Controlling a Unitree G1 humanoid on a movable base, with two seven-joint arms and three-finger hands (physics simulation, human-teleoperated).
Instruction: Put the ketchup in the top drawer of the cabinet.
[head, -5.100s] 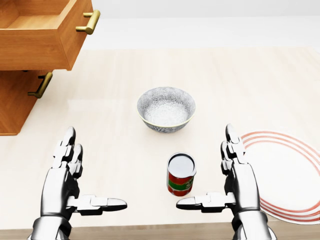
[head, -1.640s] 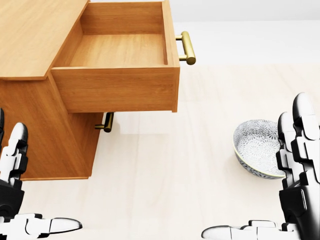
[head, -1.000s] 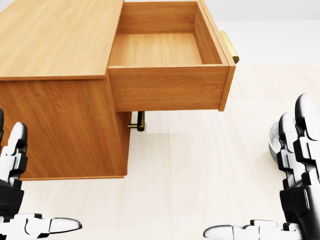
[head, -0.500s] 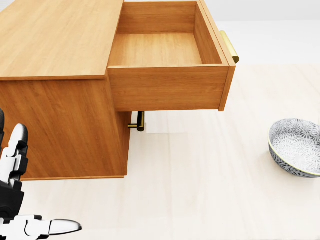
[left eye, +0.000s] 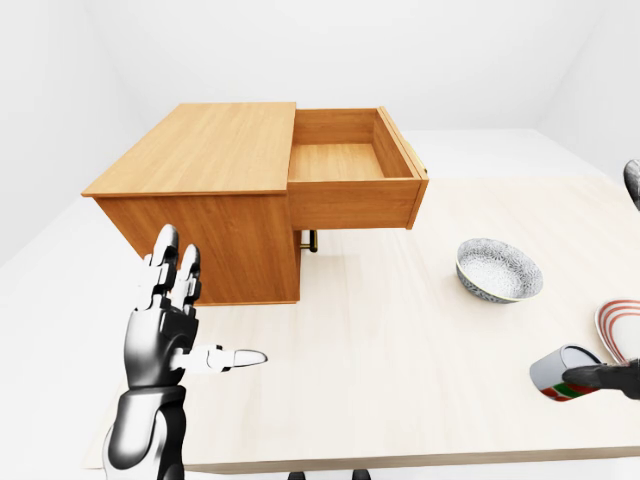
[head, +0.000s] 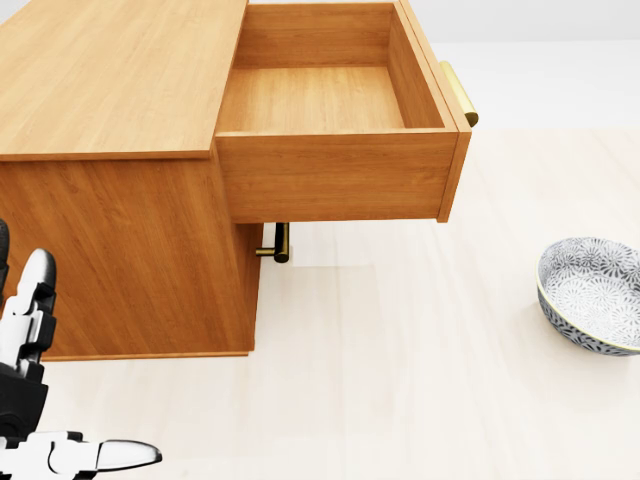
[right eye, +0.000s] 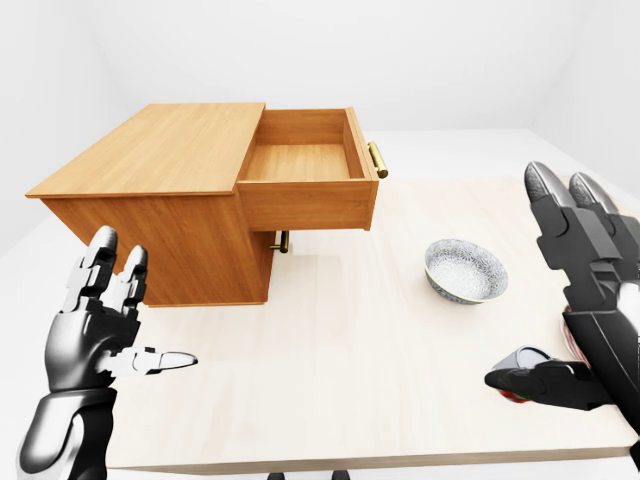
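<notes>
The ketchup (left eye: 556, 372), a small red and green can with a white top, stands on the pale table near the bottom right of the left-eye view. My right hand (right eye: 525, 285) is beside it, open, its fingers pointing up. The dark thumb (right eye: 540, 382) lies across the can and hides most of it in the right-eye view. The wooden cabinet (head: 110, 120) fills the upper left, and its top drawer (head: 320, 100) is pulled out and empty. My left hand (left eye: 210, 305) hovers open below the cabinet, holding nothing.
A patterned grey bowl (left eye: 498, 270) sits on the table between the drawer and the can. A white plate with red rings (left eye: 620, 330) shows at the right edge. The lower drawer's brass handle (head: 280, 243) pokes out under the open drawer.
The camera swung left from the can to the cabinet, then held still. My right hand left the head view, uncovering the bowl. The left hand has barely moved.
</notes>
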